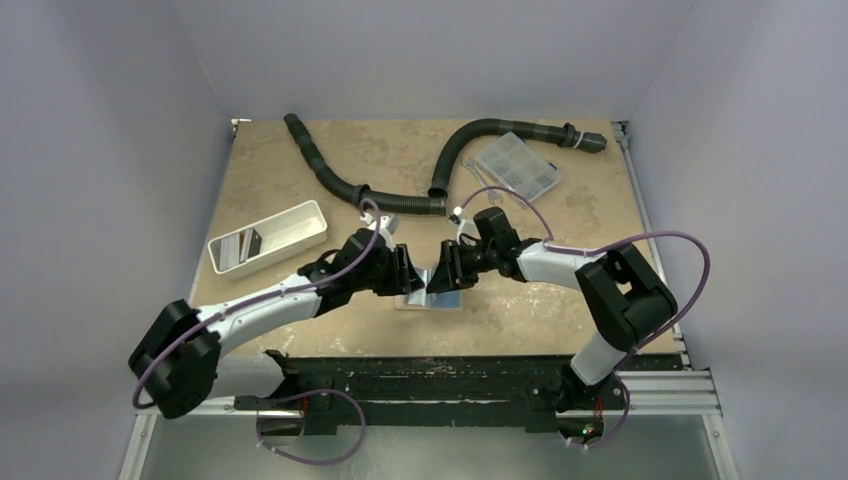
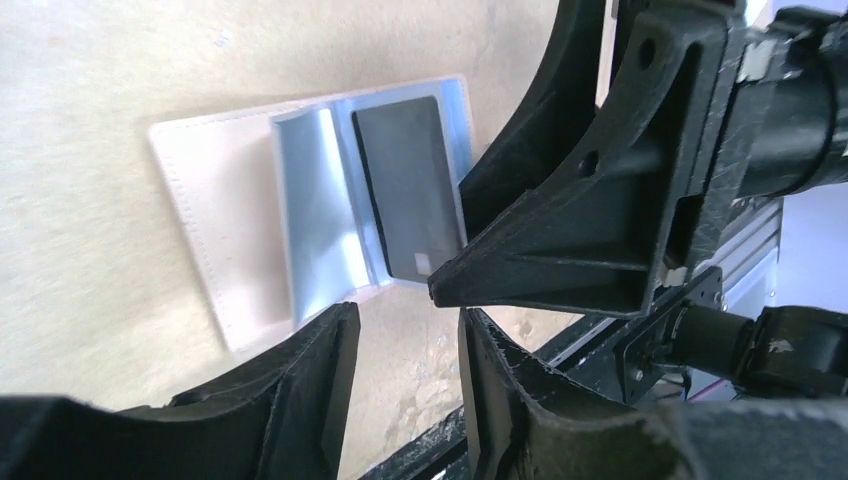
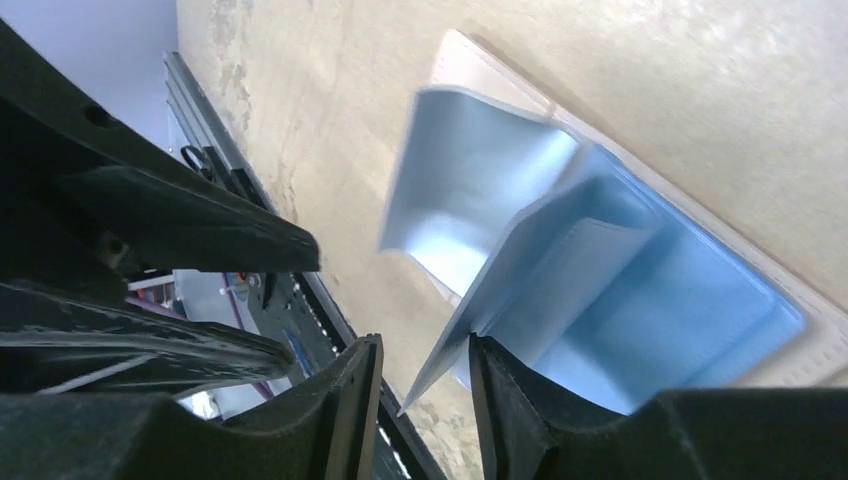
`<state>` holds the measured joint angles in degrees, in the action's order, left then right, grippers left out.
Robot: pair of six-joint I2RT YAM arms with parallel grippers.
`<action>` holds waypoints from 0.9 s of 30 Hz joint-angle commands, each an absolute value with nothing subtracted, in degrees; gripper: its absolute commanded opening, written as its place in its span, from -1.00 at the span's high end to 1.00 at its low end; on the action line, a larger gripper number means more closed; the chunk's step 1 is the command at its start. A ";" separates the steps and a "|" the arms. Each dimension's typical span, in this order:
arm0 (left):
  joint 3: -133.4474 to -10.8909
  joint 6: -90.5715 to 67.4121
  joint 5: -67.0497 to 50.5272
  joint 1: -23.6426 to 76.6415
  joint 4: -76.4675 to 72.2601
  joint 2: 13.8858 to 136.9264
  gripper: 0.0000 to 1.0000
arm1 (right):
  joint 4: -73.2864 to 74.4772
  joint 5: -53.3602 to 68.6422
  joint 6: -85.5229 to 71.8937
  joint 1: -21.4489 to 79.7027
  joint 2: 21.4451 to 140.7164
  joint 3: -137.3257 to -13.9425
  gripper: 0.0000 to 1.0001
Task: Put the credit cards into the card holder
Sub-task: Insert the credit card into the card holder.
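1. Tabletop (image 1: pixel 300 160): likely to let the wallet skid if nudged, since nothing pins it down. Tan, mottled, flat, smooth-looking.
2. Left gripper (image 2: pixel 408 318): jaws apart with nothing between them, hovering by the wallet's edge. Could clip the other arm, being so close to it. Black, hard, angular, faintly ribbed.
3. Right gripper (image 3: pixel 425 345): jaws apart, with the edge of a raised sleeve (image 3: pixel 480 190) in the gap, apparently unpinched. Could crease that leaf on closing.
4. Card holder (image 2: pixel 210 200): lies open at the middle of the tabletop's near half, between both grippers. Might flop shut over the pockets. Pale stitched cover; glossy, floppy, blue-grey leaves.
5. Credit card (image 2: pixel 405 190): sits at one leaf, dark, matte, thin, rectangular. Cannot tell whether fully tucked in; may slide out if the leaf is tipped.
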<state>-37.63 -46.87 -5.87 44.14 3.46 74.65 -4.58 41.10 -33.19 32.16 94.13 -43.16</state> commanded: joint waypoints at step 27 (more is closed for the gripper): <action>-42.76 -45.67 -21.27 20.50 9.13 72.02 -0.31 | 9.35 13.30 -22.79 35.69 86.39 -44.49 -0.07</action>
